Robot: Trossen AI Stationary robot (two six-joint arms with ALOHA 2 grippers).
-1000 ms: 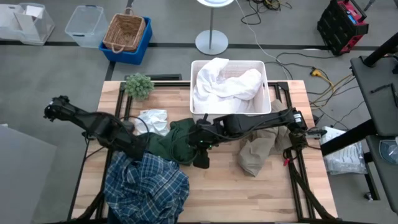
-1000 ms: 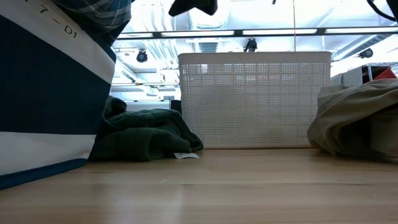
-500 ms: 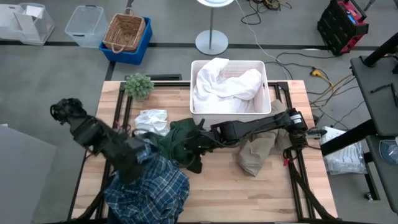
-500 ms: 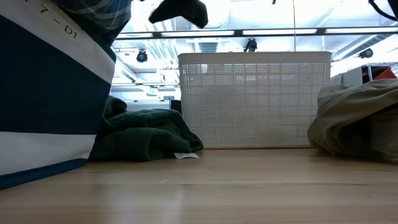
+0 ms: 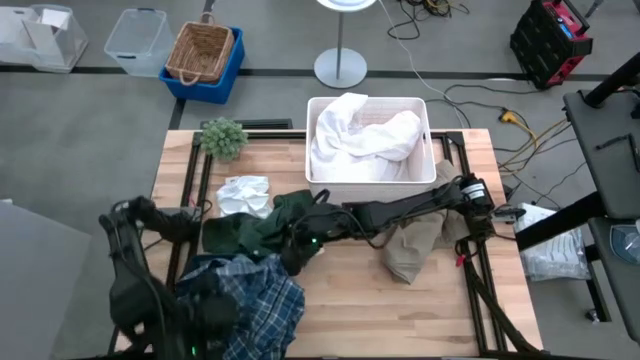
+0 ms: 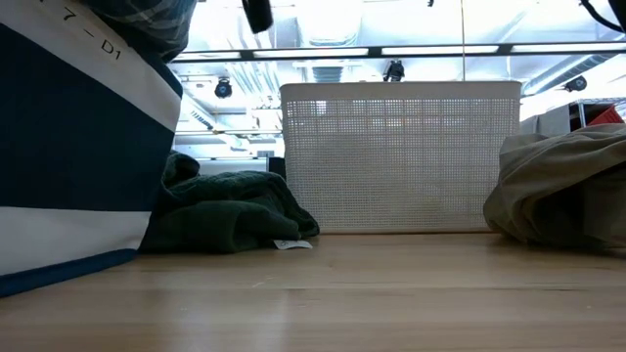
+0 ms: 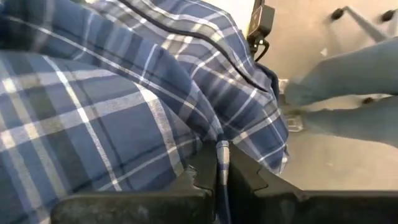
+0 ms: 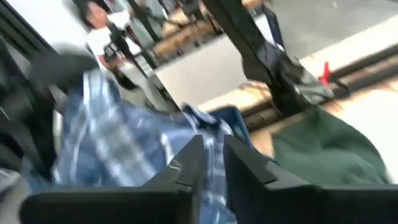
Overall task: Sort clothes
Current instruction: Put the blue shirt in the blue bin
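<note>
A: What has been altered in the last second?

B: The left arm has been swung back toward the near left corner of the wooden table (image 5: pixel 440 300), and the blue-and-white plaid fabric garment (image 5: pixel 245 300) has been dragged with it. The left gripper (image 7: pixel 222 163) is seen clamped on a fold of that plaid cloth, fingers pressed together with fabric pinched between them. The right gripper (image 5: pixel 297 250) has been carried leftward over the dark green fabric garment (image 5: pixel 262 228) to the plaid's edge, and its fingers (image 8: pixel 186 163) have been brought from fairly wide to a narrow gap.

A: Is anything held by the right one?

B: It cannot be told; plaid cloth is seen just beyond the fingertips, but a grip is not shown.

A: What is meant for the sorting?

B: It is judged that the plaid is being taken up by both arms for lifting or spreading. White fabric garments (image 5: pixel 362 140) are already lying in the rigid white rectangular plastic bin (image 5: pixel 428 150); a small white cloth (image 5: pixel 245 194) and a khaki tan garment (image 5: pixel 412 245) are left on the table.

A: What is given by one view and not another?

B: The pinch is shown only by the left wrist view. From the low view, the green garment's resting against the bin wall is seen, which is hidden from above by the right arm.
</note>
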